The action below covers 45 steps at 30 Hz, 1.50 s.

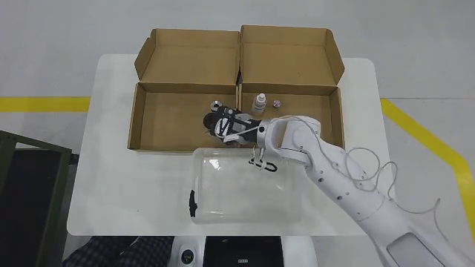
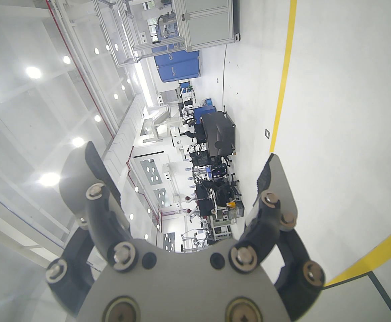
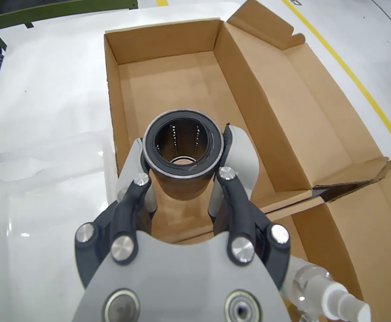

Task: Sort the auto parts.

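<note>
Over the right end of the left cardboard box (image 3: 168, 78), the right gripper (image 3: 184, 140) has its fingers clamped on a cylindrical bearing (image 3: 182, 175). The bearing's long axis is close to upright, with the box floor below. The left gripper (image 2: 181, 154), fingers spread and empty, points away from the bench (image 1: 119, 185).
</note>
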Motion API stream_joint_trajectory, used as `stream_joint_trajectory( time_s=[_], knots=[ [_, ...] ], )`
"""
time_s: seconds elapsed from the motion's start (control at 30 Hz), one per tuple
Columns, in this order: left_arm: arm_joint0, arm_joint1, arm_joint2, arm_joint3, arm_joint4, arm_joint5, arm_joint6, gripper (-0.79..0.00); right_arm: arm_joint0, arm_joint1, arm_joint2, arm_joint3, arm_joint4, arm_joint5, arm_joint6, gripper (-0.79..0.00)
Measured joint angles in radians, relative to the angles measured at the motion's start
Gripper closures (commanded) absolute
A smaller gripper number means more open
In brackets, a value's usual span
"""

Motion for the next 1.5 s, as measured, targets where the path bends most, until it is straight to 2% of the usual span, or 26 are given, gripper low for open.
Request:
stream_joint_trajectory(
  time_s=[0.53, 0.57, 0.73, 0.83, 0.87, 1.03, 1.4, 1.5],
  knots=[
    [0.000, 0.000, 0.000, 0.000, 0.000, 0.000, 0.000, -0.785, 0.075, -0.058, -0.085, 0.132, -0.023, 0.025, 0.053, 0.000],
    [0.000, 0.000, 0.000, 0.000, 0.000, 0.000, 0.000, -0.785, 0.078, -0.061, -0.088, 0.140, -0.024, 0.025, 0.054, -0.071],
    [0.000, 0.000, 0.000, 0.000, 0.000, 0.000, 0.000, -0.785, 0.088, -0.075, -0.098, 0.174, -0.023, 0.028, 0.055, -0.126],
    [0.000, 0.000, 0.000, 0.000, 0.000, 0.000, 0.000, -0.785, 0.092, -0.081, -0.101, 0.187, -0.027, 0.027, 0.059, -0.249],
    [0.000, 0.000, 0.000, 0.000, 0.000, 0.000, 0.000, -0.785, 0.093, -0.083, -0.101, 0.190, -0.029, 0.026, 0.060, -0.265],
    [0.000, 0.000, 0.000, 0.000, 0.000, 0.000, 0.000, -0.785, 0.093, -0.089, -0.098, 0.198, -0.034, 0.022, 0.063, -0.283],
    [0.000, 0.000, 0.000, 0.000, 0.000, 0.000, 0.000, -0.785, 0.083, -0.095, -0.081, 0.194, -0.049, 0.008, 0.076, -0.434],
    [0.000, 0.000, 0.000, 0.000, 0.000, 0.000, 0.000, -0.785, 0.078, -0.095, -0.071, 0.182, -0.050, 0.004, 0.077, -0.422]
  ],
)
